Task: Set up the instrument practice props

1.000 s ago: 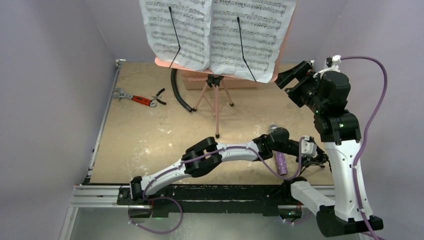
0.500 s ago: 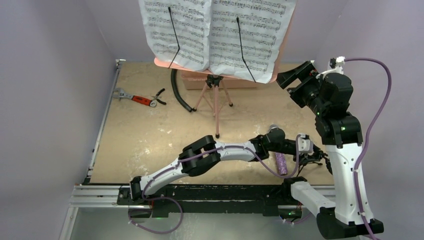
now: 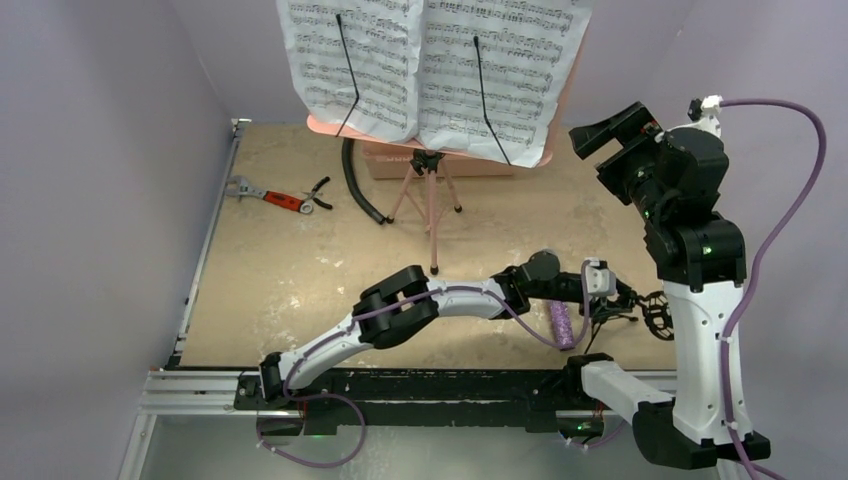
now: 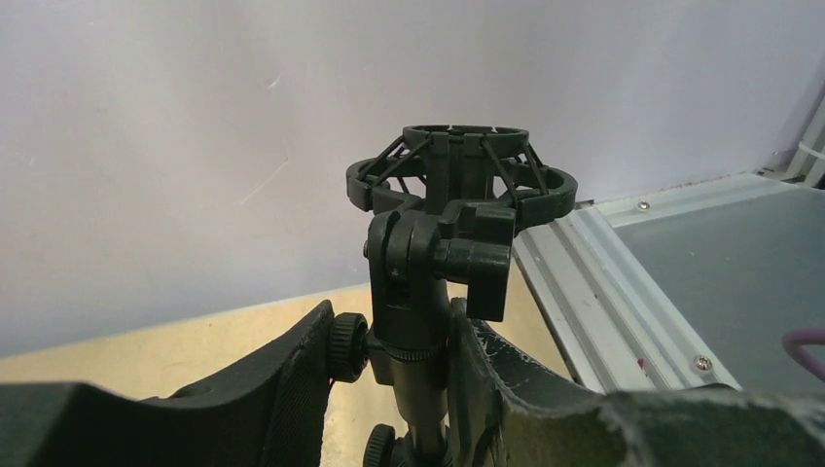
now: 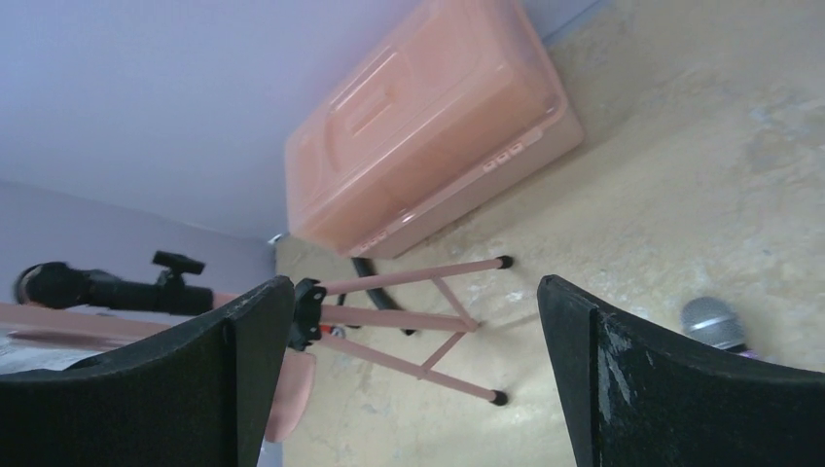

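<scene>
The pink music stand [image 3: 431, 200] stands at the back on tripod legs, white sheet-music pages [image 3: 430, 70] spread on it; its legs [image 5: 409, 311] show in the right wrist view. My left gripper [image 3: 606, 298] [image 4: 394, 326] is shut on the stem of the small black mic stand [image 4: 428, 263], whose ring cradle [image 3: 655, 312] sticks out to the right. The purple glittery microphone [image 3: 562, 325] lies on the table just under my left wrist, its grey head [image 5: 715, 323] visible. My right gripper [image 3: 610, 135] [image 5: 413, 379] hangs open and empty, high at the right.
A pink translucent box [image 3: 385, 160] [image 5: 428, 126] sits behind the music stand. The red-handled wrench [image 3: 262, 194] and pliers [image 3: 318, 195] lie at the back left, beside a black hose [image 3: 358, 190]. A metal rail [image 3: 200, 385] runs along the near edge.
My left gripper kept hold of the mic stand and shifted it a little back. My right arm rose and swung right, away from the music stand.
</scene>
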